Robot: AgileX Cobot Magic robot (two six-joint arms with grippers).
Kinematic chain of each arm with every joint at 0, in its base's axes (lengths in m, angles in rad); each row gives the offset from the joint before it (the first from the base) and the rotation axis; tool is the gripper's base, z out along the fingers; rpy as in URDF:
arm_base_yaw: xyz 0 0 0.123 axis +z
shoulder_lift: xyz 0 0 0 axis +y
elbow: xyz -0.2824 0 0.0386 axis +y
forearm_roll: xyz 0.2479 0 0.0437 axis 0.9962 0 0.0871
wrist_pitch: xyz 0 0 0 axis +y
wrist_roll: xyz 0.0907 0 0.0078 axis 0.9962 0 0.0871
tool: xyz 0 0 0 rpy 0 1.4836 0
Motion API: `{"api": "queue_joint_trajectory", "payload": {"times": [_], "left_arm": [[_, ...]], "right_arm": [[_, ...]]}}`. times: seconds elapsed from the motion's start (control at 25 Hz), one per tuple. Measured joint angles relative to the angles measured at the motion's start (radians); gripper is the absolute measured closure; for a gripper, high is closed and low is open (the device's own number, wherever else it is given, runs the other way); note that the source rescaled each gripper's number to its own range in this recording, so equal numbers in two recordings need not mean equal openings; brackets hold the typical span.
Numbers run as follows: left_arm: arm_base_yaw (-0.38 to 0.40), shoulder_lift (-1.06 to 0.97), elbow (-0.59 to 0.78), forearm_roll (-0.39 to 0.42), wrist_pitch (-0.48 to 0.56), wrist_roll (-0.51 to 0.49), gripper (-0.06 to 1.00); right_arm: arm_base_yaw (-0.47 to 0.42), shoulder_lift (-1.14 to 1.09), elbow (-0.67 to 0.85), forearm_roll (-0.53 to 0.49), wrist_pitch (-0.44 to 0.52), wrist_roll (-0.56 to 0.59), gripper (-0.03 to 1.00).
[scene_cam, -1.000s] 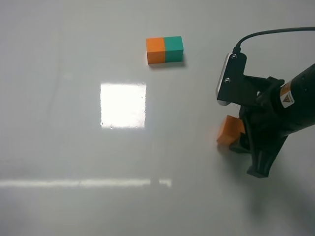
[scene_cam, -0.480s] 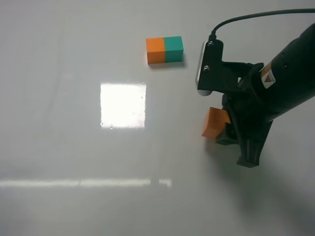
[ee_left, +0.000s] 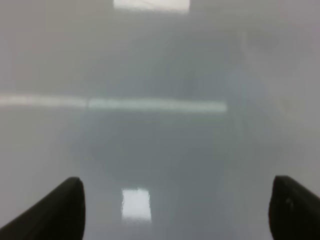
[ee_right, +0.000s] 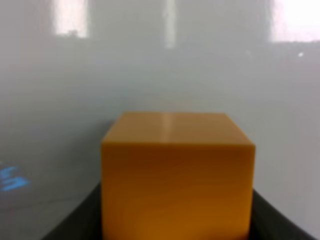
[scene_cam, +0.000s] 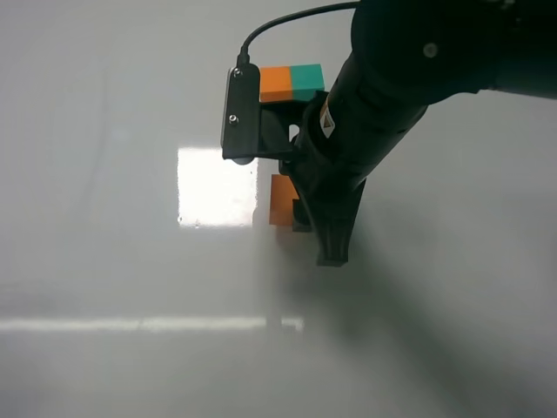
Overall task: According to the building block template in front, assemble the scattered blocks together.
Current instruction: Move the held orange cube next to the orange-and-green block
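Note:
The building block template [scene_cam: 291, 84], an orange and teal-green bar, lies at the back of the table, its lower edge partly hidden by my right arm. My right gripper [scene_cam: 298, 213] reaches across the middle and is shut on the orange cube [scene_cam: 280, 200], holding it just below the template. The orange cube [ee_right: 175, 170] fills the right wrist view between the dark fingers [ee_right: 75, 222]. The loose teal-green cube is out of view. My left gripper [ee_left: 175, 210] is open and empty over bare table; it does not show in the high view.
The glossy white table [scene_cam: 104, 261] shows a bright square reflection [scene_cam: 218, 185] just left of the held cube and a light streak [scene_cam: 148, 324] nearer the front. The right arm's cable [scene_cam: 287, 19] arcs above the template.
My right gripper has carried the orange cube from the right side leftward and back, to just below the template. The template has not moved.

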Motion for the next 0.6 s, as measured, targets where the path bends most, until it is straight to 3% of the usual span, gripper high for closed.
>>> {"api": "queue_joint_trajectory", "payload": {"times": [0.6], "left_arm": [[0.0,0.0,0.0,0.0,0.0,-0.001,0.94]], "right_arm": [[-0.022,0.046,-0.001,-0.005,-0.017,-0.024,0.97]]}}
